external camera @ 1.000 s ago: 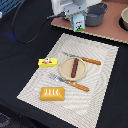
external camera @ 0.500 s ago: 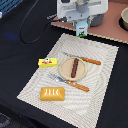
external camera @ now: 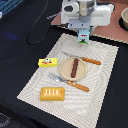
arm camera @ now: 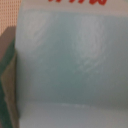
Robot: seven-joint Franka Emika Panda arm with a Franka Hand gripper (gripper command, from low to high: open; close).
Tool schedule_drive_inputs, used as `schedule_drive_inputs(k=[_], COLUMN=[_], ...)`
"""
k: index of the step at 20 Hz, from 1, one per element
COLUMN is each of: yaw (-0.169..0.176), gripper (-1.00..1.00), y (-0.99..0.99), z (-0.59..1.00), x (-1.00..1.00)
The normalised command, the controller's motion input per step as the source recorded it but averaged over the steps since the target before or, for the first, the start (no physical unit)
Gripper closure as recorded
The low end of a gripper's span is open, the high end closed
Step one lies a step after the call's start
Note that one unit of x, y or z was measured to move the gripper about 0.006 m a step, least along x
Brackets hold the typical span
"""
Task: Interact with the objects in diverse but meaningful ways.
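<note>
The small white-and-blue carton (external camera: pixel 84 40) hangs above the far edge of the striped placemat (external camera: pixel 106 85). My gripper (external camera: pixel 83 35) is closed on it, holding it. The carton's pale face with red lettering (arm camera: pixel 70 60) fills the wrist view. The dark brown sausage (external camera: pixel 75 67) lies on the round tan plate (external camera: pixel 62 70) in the middle of the mat. The flat yellow red-labelled box (external camera: pixel 46 62) lies on the exterior view's left of the plate. The orange ridged bread block (external camera: pixel 53 93) lies at the mat's near end.
A toy fork (external camera: pixel 70 82) and a toy knife (external camera: pixel 89 60), both with orange handles, lie on either side of the plate. A brown board (external camera: pixel 114 31) with a round pot (external camera: pixel 124 18) is behind the mat. A black cable (external camera: pixel 36 29) loops on the dark table.
None that I can make out; the gripper still holds the carton at the mat's far edge.
</note>
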Motion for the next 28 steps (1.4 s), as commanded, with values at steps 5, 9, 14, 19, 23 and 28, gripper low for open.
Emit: schedule_drive_inputs(k=[5, 9, 14, 19, 23, 28], yaw=[0.000, 0.005, 0.079, 0.070, 0.124, 0.174], gripper=[-1.00, -1.00, -1.00, -1.00, -1.00, -1.00], y=[0.00, 0.15, 0.41, 0.36, 0.23, 0.05], z=[-0.26, 0.28, 1.00, 1.00, 0.98, 0.70], x=[0.12, 0.13, -0.01, -0.11, -0.33, -0.40])
